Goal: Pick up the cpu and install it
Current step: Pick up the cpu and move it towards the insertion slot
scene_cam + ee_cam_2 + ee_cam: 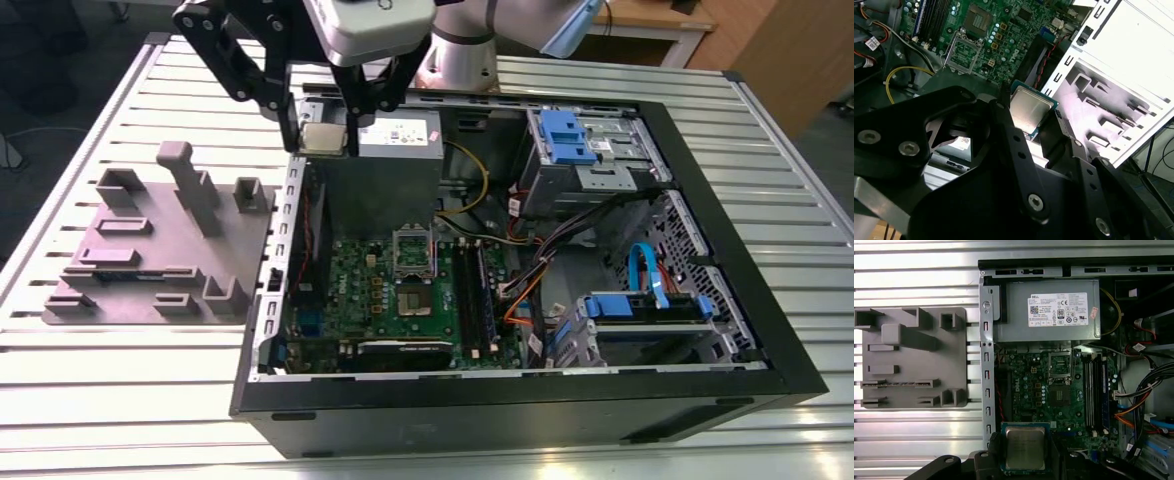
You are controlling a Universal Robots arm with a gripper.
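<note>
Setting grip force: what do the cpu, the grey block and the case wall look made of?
cpu: pale metal lid, dull satin sheen, on a green board edge.
grey block: matt plastic, probably printed or moulded; no glare.
case wall: bare sheet metal, likely steel; thin, slotted, shiny.

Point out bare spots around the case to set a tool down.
Free: slatted table between the grey fixture block and the edge nearest the exterior camera; also the strip at the exterior view's right of the case. Crowded: cables cross the case floor, and the gripper holds the cpu near the power supply.
</note>
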